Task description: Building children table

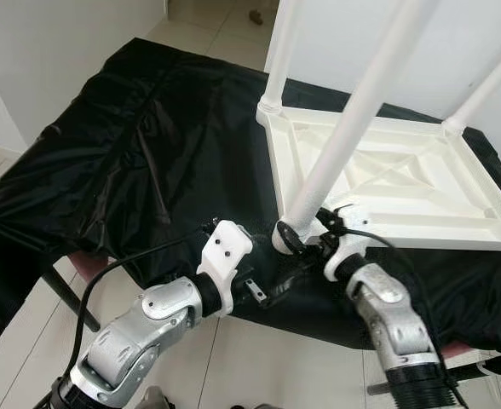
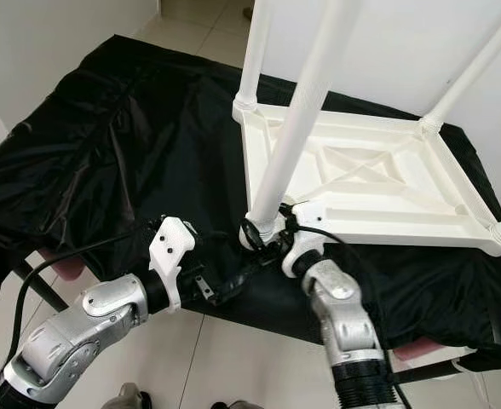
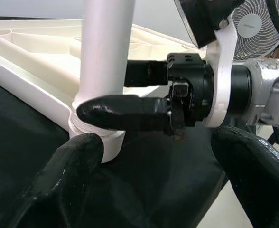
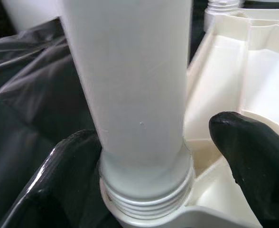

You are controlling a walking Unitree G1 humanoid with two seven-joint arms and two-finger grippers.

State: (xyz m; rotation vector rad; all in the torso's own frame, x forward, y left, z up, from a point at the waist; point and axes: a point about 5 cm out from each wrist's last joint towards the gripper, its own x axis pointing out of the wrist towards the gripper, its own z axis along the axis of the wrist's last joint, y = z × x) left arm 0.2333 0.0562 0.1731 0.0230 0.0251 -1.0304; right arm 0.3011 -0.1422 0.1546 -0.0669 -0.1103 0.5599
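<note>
Right wrist view shows two black fingers set either side of the near leg at its threaded base, close around it, though whether they squeeze it cannot be told. Such a hold suits turning the near leg into its corner socket, and some thread is exposed, so by that judgement the screwing is not finished. The right gripper sits at that leg's foot. Just beside the same leg, on its other side, the left gripper waits with fingers spread, grasping nothing, perhaps ready to steady the work. The white tabletop lies upside down behind the near leg, resting on a desk draped in black cloth, other legs already standing at corners.
</note>
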